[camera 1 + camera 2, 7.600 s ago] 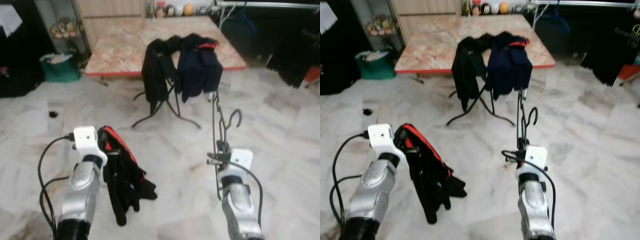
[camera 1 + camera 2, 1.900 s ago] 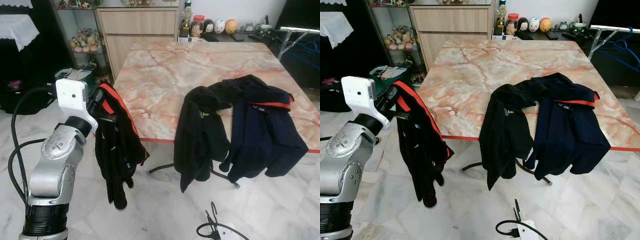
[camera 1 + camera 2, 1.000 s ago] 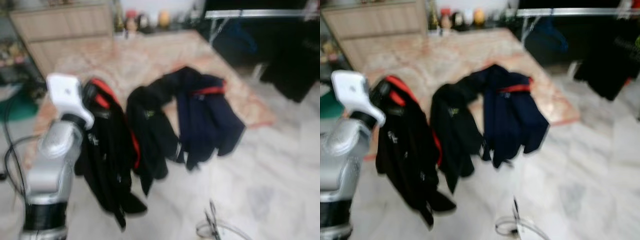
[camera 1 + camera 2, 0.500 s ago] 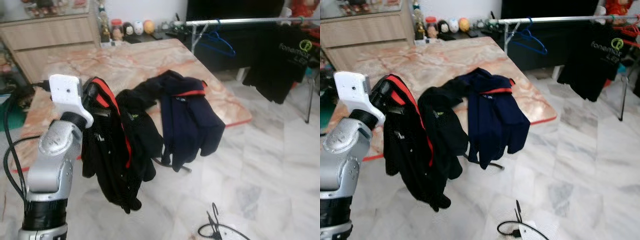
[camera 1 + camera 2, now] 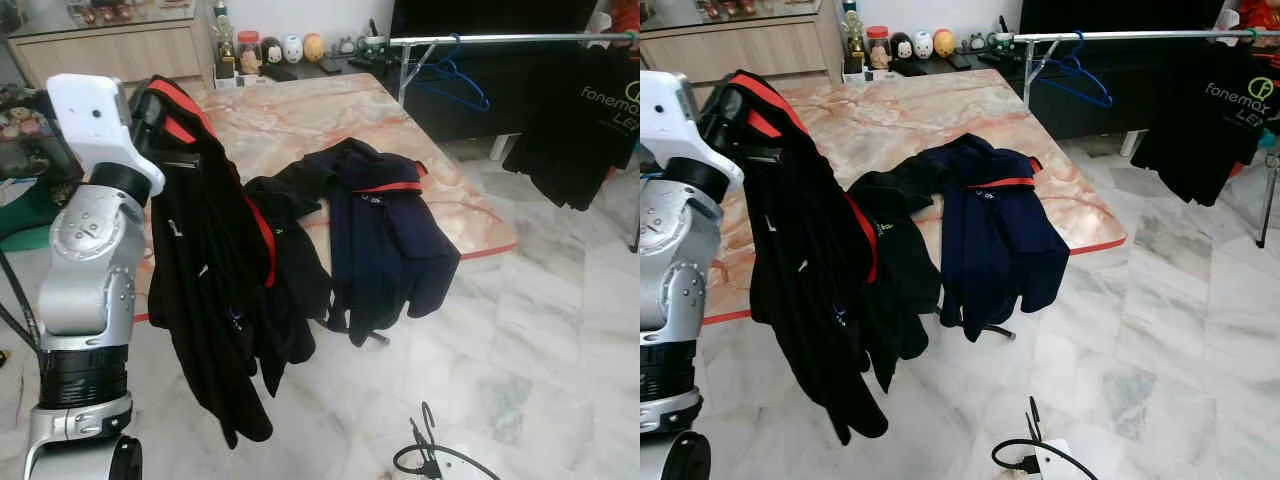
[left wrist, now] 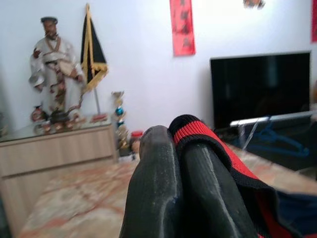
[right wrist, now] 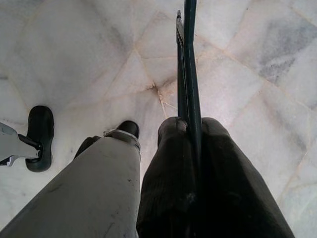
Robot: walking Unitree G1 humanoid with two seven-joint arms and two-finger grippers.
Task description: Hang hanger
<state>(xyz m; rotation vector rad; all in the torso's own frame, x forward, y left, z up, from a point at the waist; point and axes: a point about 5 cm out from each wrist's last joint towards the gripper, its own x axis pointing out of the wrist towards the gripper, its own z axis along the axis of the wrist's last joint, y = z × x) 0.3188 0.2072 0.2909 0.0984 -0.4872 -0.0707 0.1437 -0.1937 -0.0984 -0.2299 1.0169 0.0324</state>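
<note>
1. Marble tabletop (image 5: 280, 120), pink-veined with a red edge.
2. Navy jacket (image 5: 385, 240) and black garment (image 5: 290, 260) draped over its near edge.
3. Jars and figurines (image 5: 905, 45) along the far side.
4. Wooden cabinet (image 5: 120, 50) behind.
5. Clothes rail (image 5: 1120, 35) carrying a blue hanger (image 5: 1075, 70) and a black T-shirt (image 5: 1215, 110).
6. White marble floor (image 5: 560, 340).

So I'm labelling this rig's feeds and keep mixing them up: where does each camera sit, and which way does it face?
Left eye view: head camera, looking forward and down at the marble-topped table; raised left arm carries a black jacket with red trim.
Right eye view: the other eye, same scene, both showing the navy jacket.
Left wrist view: along the left tool, shut on the jacket collar, facing the wall.
Right wrist view: along the right tool, shut on a dark metal hanger, facing the floor.
</note>
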